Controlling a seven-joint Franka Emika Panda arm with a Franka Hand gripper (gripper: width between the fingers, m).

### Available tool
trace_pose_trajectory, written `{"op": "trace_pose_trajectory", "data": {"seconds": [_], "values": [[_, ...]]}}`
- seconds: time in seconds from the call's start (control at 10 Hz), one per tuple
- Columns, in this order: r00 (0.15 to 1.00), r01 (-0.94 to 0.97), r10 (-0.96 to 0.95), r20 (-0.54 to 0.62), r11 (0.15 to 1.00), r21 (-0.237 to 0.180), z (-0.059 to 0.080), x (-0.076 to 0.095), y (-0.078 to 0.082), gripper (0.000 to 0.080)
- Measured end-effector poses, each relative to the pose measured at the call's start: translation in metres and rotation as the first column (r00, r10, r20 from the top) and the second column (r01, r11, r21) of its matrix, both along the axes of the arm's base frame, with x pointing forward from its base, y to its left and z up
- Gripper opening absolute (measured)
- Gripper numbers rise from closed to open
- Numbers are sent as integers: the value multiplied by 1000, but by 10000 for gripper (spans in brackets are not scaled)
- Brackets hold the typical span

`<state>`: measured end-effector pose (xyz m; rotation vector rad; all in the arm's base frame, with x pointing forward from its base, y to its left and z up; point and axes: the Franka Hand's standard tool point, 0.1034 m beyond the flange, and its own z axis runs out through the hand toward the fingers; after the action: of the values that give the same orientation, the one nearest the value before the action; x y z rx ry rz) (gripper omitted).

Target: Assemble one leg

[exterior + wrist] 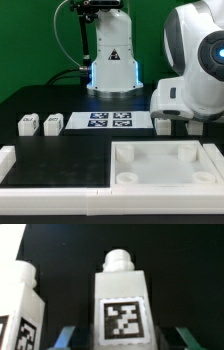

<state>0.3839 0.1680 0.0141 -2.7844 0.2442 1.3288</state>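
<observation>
In the wrist view a white leg [122, 291] with a rounded peg on its end and a black-and-white tag on its face lies between my gripper's [127, 335] two fingers. The fingers are against its sides, so the gripper is closed on it. A second leg [18, 297] lies close beside it. In the exterior view my gripper [176, 126] is down at the table on the right, just behind the tray-like piece, and partly hides those two legs. Two more legs [27, 124] [51, 123] stand at the left.
The marker board [108, 122] lies in the middle of the black table. The large white tray-like piece with round corner sockets [165, 185] lies at the front right. A white L-shaped rail [45, 192] runs along the front left. The robot base [112, 60] stands behind.
</observation>
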Motion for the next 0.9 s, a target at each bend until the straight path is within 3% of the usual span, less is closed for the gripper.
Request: {"op": "trace_pose_trajectory", "data": {"seconds": [0.1,0.2,0.3,0.5,0.6,0.7,0.9], "values": [[1000,-22,22,-17,999,23,7,1,-4,291],[999,-44,46,-27,997,69,37,26,-17,291],[999,-49,47,23,994,98,59,49,-28,292],[997,-52,45,60,991,122,93,63,-44,292],[996,-49,40,80,991,121,96,66,-46,292],[982,-46,25,188,993,108,92,76,-44,292],[937,-41,11,348,996,80,91,77,-45,294]]}}
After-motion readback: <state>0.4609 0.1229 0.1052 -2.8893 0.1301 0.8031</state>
